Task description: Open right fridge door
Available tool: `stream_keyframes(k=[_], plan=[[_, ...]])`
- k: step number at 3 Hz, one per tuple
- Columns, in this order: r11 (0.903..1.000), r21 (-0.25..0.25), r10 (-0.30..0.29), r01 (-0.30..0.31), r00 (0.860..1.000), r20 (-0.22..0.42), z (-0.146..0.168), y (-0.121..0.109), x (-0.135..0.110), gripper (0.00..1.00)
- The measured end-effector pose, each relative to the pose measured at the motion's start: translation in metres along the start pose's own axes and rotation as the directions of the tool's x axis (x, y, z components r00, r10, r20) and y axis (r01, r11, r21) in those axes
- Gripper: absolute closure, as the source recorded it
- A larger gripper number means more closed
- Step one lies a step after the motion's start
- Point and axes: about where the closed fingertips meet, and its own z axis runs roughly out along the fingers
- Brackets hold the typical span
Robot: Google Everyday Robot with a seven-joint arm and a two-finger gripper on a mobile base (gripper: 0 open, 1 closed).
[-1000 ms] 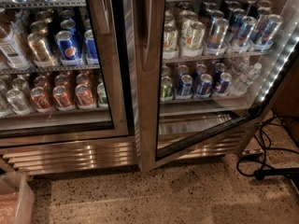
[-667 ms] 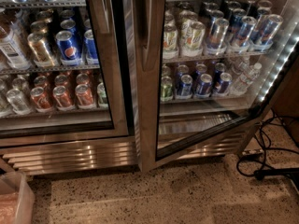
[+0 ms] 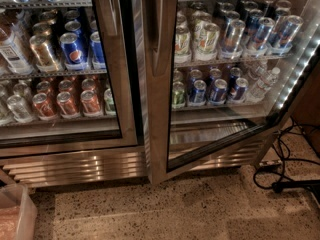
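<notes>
Clearly ajar, the right fridge door (image 3: 158,114) stands upright at centre, long axis vertical, hinged at the right. Its edge with the bowed handle (image 3: 161,29) swings out toward the camera, beside the shut left door (image 3: 125,94). The gripper is out of view, so its state cannot be told.

We see the left fridge door (image 3: 65,148) fronting blue Pepsi cans (image 3: 73,49) above orange cans (image 3: 67,103). Black cables (image 3: 280,156) lie on the speckled floor (image 3: 150,209) at right, a clear bin (image 3: 20,211) at lower left.
</notes>
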Motion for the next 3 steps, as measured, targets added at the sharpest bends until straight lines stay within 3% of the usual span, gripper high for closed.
stream_keyframes(k=[3], plan=[[1.0,0.0,0.0,0.0,1.0,0.0,0.0,0.0,0.0,0.0]])
